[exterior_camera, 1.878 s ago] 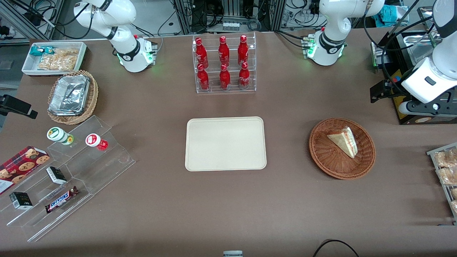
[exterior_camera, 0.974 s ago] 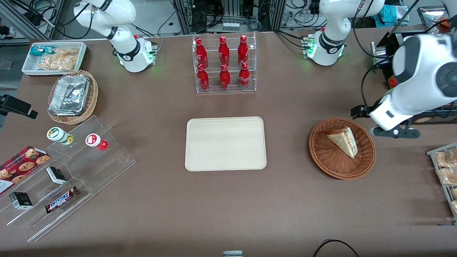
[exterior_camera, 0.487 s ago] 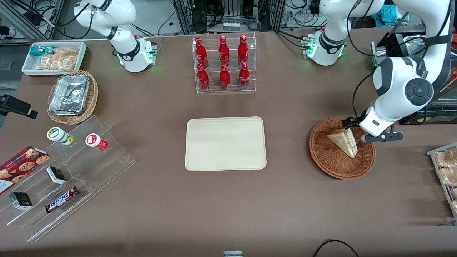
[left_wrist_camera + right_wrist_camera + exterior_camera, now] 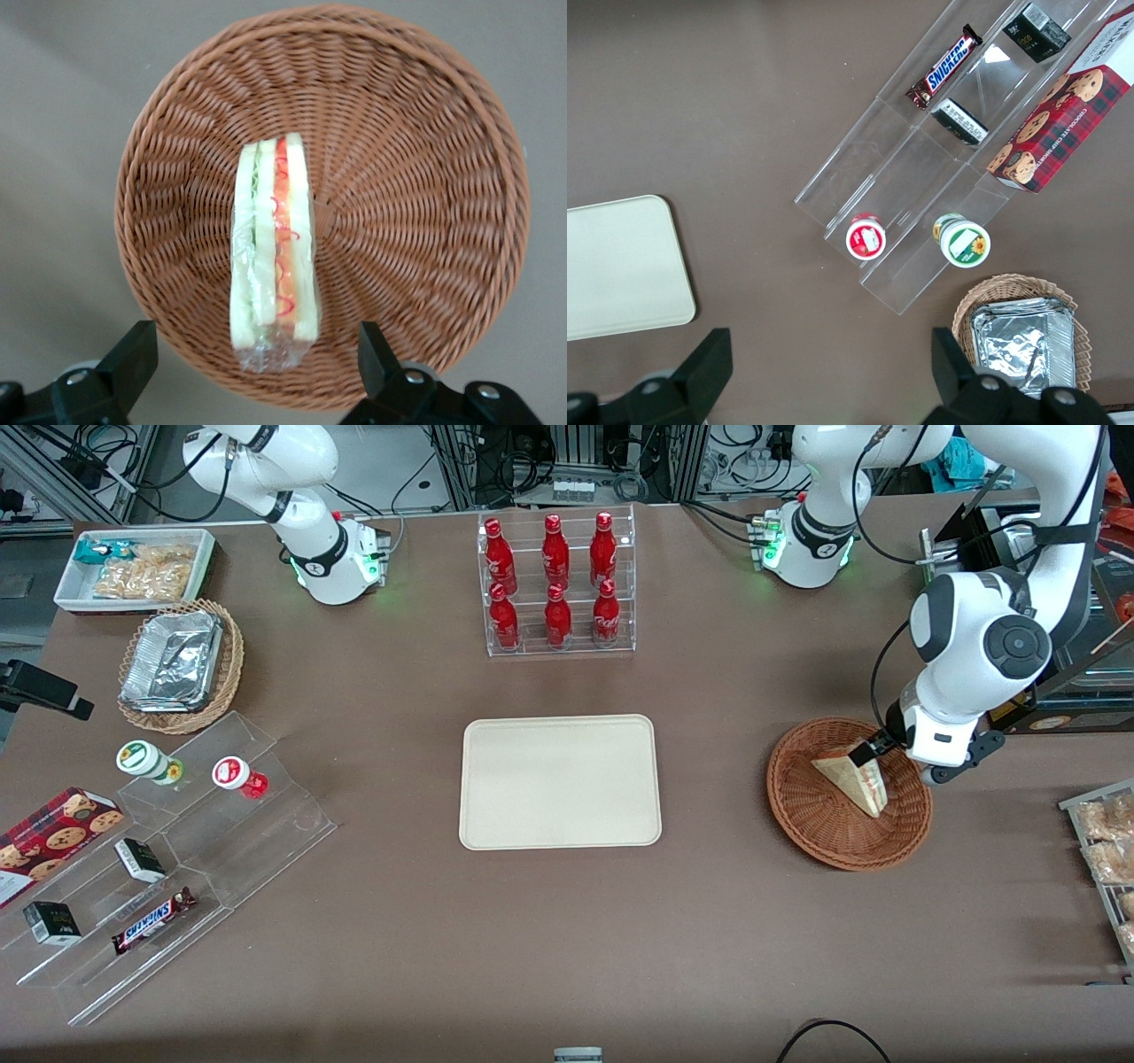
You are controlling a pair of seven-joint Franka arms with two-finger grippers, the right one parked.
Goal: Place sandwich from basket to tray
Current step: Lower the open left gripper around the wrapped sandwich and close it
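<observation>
Hovering above the basket (image 4: 849, 794), the gripper (image 4: 257, 372) has its fingers (image 4: 133, 354) wide, straddling the sandwich (image 4: 270, 252); next, descend, close, then carry to the tray (image 4: 560, 781).

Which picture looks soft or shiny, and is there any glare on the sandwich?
Left wrist view: the sandwich is slightly soft, with glints on its clear wrap, inside the basket; the open gripper hangs above. Front view: evenly lit, with only faint shadows on the tray.
</observation>
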